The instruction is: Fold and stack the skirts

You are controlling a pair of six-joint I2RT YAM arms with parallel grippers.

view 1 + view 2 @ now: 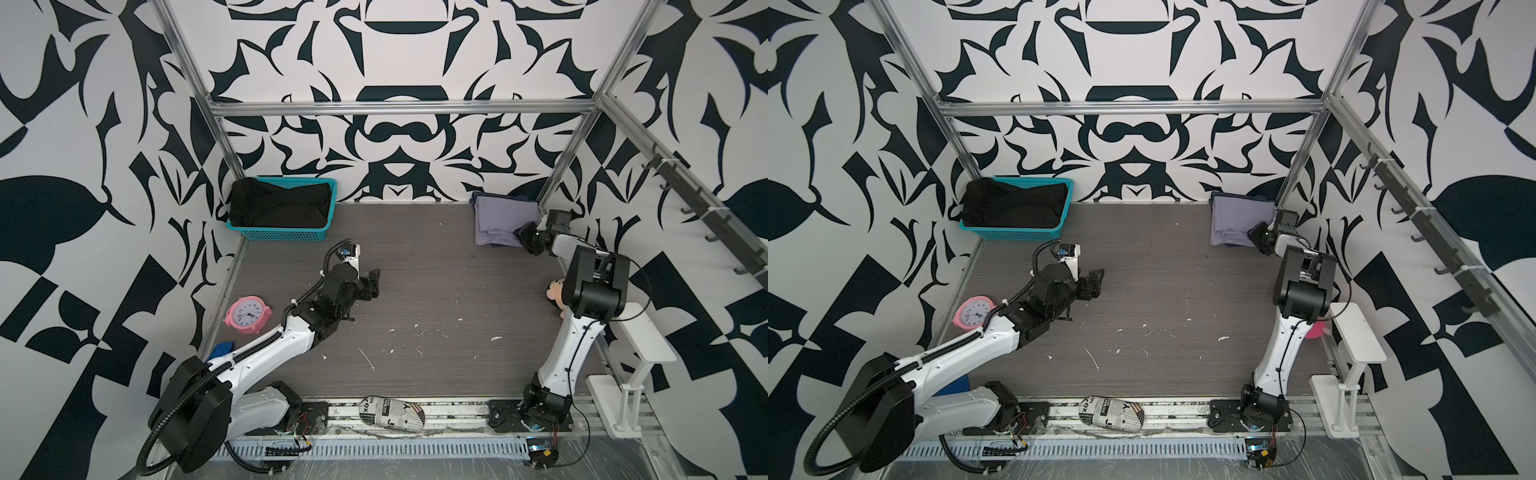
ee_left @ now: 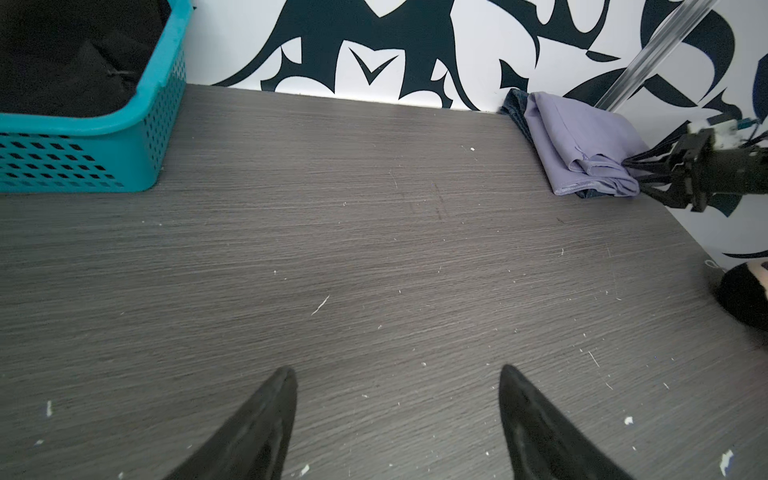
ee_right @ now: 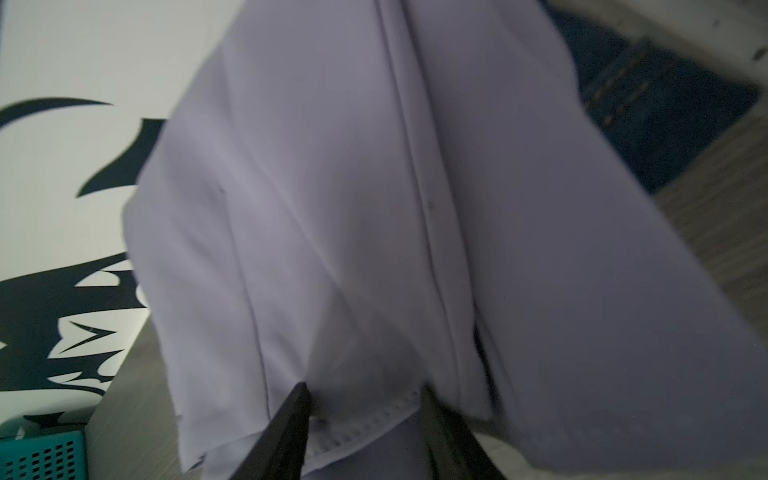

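Observation:
A folded pale lavender skirt (image 1: 500, 222) (image 1: 1235, 220) (image 2: 582, 141) (image 3: 332, 208) lies in the back right corner on top of a dark blue denim skirt (image 3: 656, 108) (image 2: 514, 109), of which only the edges show. My right gripper (image 1: 520, 235) (image 1: 1255, 233) (image 3: 365, 388) is at the lavender skirt's near edge, its jaws apart with the stitched hem lying between them. A black skirt (image 1: 280, 205) (image 1: 1015, 205) (image 2: 62, 54) fills the teal basket (image 1: 276, 235) (image 1: 1009, 234) at the back left. My left gripper (image 1: 374, 283) (image 1: 1096, 282) (image 2: 397, 370) hovers open and empty over bare table.
A pink clock (image 1: 248, 314) stands by the left edge, with a blue cloth (image 1: 222, 348) behind my left arm. A newspaper-print bundle (image 1: 392, 410) lies on the front rail. A plush toy (image 1: 555, 293) and a white stand (image 1: 636, 345) sit beside my right arm.

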